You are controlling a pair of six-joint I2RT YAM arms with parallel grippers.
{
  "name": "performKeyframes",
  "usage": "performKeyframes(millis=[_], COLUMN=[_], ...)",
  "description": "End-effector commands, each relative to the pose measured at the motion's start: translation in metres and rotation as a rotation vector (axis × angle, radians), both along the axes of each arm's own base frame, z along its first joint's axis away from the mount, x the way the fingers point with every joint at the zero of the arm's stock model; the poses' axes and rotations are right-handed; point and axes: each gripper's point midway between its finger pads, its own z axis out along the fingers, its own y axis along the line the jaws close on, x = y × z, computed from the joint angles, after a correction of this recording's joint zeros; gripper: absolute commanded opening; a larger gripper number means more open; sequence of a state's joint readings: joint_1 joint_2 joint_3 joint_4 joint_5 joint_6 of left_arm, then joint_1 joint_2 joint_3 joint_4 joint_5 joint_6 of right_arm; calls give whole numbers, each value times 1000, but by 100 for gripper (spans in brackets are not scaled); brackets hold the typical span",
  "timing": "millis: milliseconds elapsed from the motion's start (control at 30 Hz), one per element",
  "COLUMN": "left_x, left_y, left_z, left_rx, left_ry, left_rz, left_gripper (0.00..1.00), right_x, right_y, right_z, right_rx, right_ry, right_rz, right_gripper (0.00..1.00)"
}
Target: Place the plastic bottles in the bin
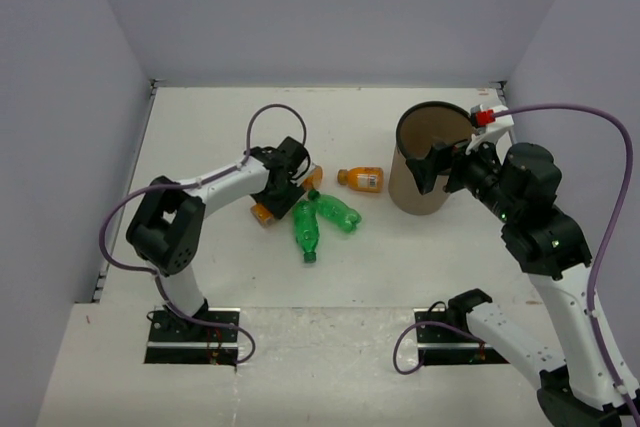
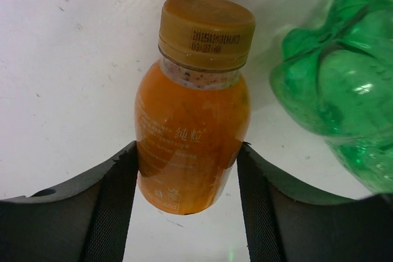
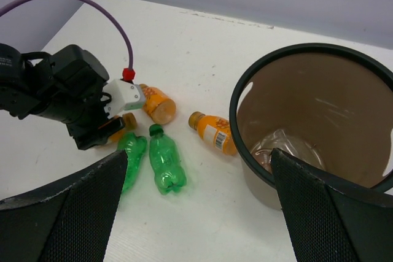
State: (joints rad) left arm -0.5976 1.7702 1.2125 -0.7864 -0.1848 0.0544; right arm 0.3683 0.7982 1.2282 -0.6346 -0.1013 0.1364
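Note:
My left gripper [image 1: 278, 189] has its fingers pressed against both sides of a stubby orange bottle [image 2: 191, 121] that lies on the table, cap pointing away from the wrist. A second orange bottle [image 1: 312, 177] lies just beyond it and a third [image 1: 362, 179] lies near the bin. Two green ribbed bottles [image 1: 306, 230] [image 1: 338, 213] lie side by side; one shows in the left wrist view [image 2: 344, 90]. The brown bin [image 1: 428, 162] stands at the right with a clear bottle [image 3: 282, 148] inside. My right gripper [image 1: 432, 171] is open and empty, beside the bin's rim.
White table with grey walls on three sides. The right arm's purple cable arcs to the right of the bin. The left arm's body [image 3: 61, 90] sits over the bottle cluster in the right wrist view.

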Motion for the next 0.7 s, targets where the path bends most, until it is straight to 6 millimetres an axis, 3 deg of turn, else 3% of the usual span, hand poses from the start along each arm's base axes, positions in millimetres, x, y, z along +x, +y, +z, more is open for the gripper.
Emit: performKeyframes(millis=[0, 33, 67, 100, 300, 467, 533, 600, 633, 667], left_x=[-19, -21, -23, -24, -15, 0, 5, 12, 6, 3], left_y=[-7, -5, -5, -3, 16, 15, 4, -16, -32, -40], left_z=[6, 11, 14, 17, 56, 101, 118, 136, 154, 159], left_rx=[-12, 5, 5, 15, 60, -23, -114, -247, -372, -440], left_ry=[17, 2, -8, -15, -152, -319, -362, -413, -423, -437], left_rz=[1, -8, 31, 40, 135, 191, 189, 173, 130, 113], left_gripper=[16, 16, 5, 1, 0, 0, 0, 0, 0, 0], right_x=[2, 3, 3, 4, 8, 12, 9, -13, -17, -35], right_y=[6, 6, 6, 7, 8, 14, 27, 62, 74, 89], right_z=[7, 7, 7, 5, 5, 3, 8, 14, 21, 24], right_rx=[0, 2, 1, -2, 14, 48, 94, 196, 241, 310], right_ry=[-32, -32, -30, -27, -9, 26, 35, 82, 63, 109], right_rz=[32, 30, 32, 30, 18, 28, 87, 302, 373, 491], right_gripper=[99, 99, 99, 99, 99, 99, 99, 99, 99, 99])
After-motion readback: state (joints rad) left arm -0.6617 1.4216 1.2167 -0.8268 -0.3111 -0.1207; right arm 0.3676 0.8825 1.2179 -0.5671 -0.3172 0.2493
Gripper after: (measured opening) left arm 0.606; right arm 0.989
